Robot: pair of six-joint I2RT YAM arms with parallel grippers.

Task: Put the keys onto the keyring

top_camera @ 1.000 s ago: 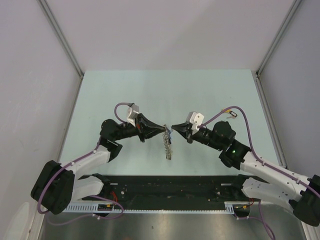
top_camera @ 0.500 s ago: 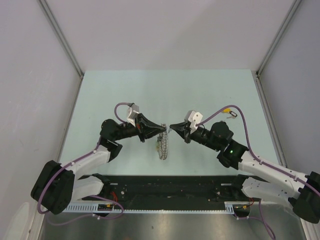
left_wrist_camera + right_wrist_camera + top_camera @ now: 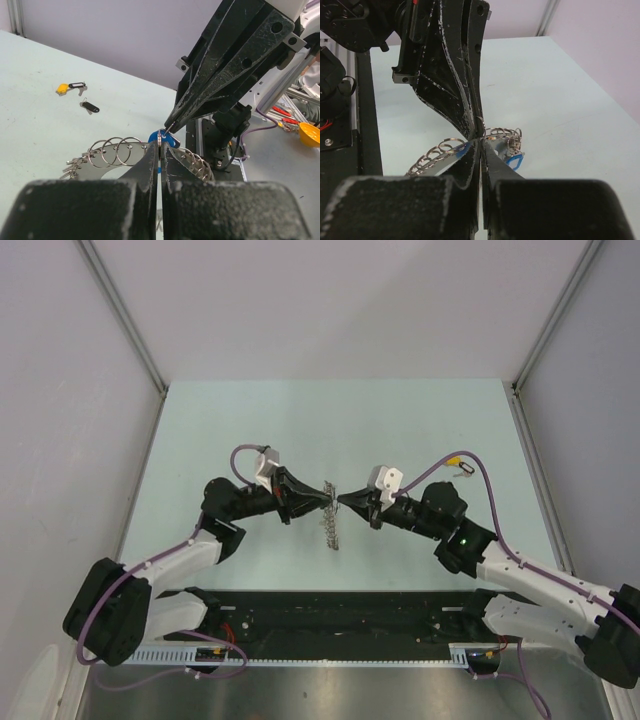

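My left gripper [image 3: 328,492] and right gripper [image 3: 343,498] meet almost tip to tip at the centre of the top view, over the pale green table [image 3: 250,420]. Both are clamped fully shut. The left one pinches the band of the keyring [image 3: 330,527], which hangs edge-on just below the two tips; I cannot tell whether its lower edge touches the table.

In the left wrist view the blue-tagged key [image 3: 169,140] sits right at my right gripper's tip. A thin wire loop runs up into that tip, but I cannot tell whether it is gripped.

Bare table spreads toward the top and left of the frame, its edges well apart from my tips. Near the table's right edge, at upper right, lie the yellow-tagged key [image 3: 455,455] and the black-tagged key [image 3: 467,468].
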